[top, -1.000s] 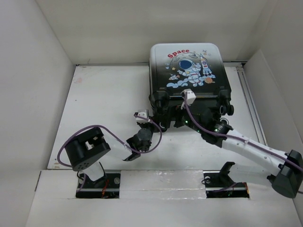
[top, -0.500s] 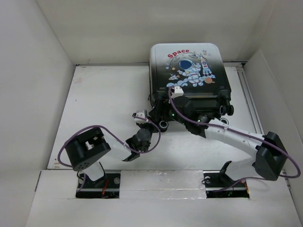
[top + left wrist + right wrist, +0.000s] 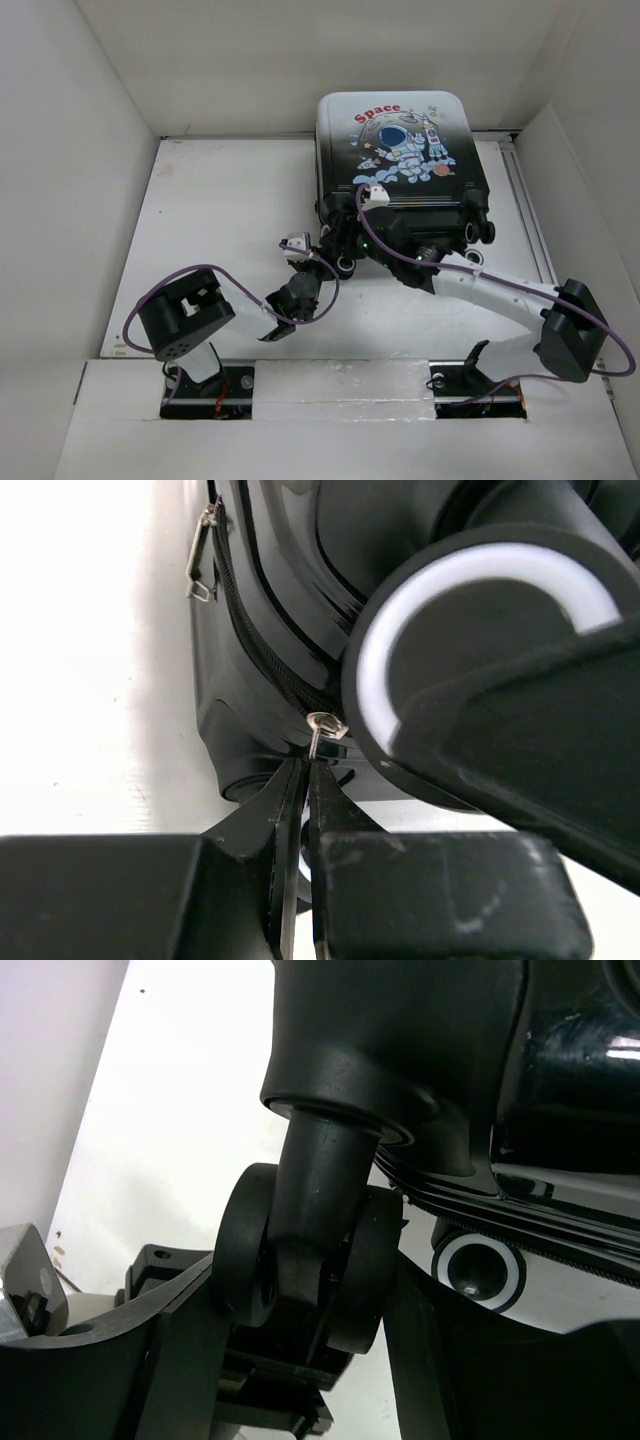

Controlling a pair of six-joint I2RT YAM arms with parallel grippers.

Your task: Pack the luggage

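Observation:
The luggage lies closed at the back of the table, astronaut print up, wheels toward me. My left gripper is at its near left corner, shut on a small metal zipper pull on the black zip line. In the top view the left gripper sits just below that corner. My right gripper straddles the luggage's black double wheel, a finger pressed against each side. From above, the right gripper reaches in from the right along the wheel edge.
A second zipper pull hangs farther along the zip. A white-ringed wheel shows beside the gripped one, and two more wheels sit at the luggage's right corner. White walls enclose the table on the left, back and right.
The right arm swung left along the luggage's near edge to the left wheel, and its jaws narrowed around it. The left arm has stayed put.

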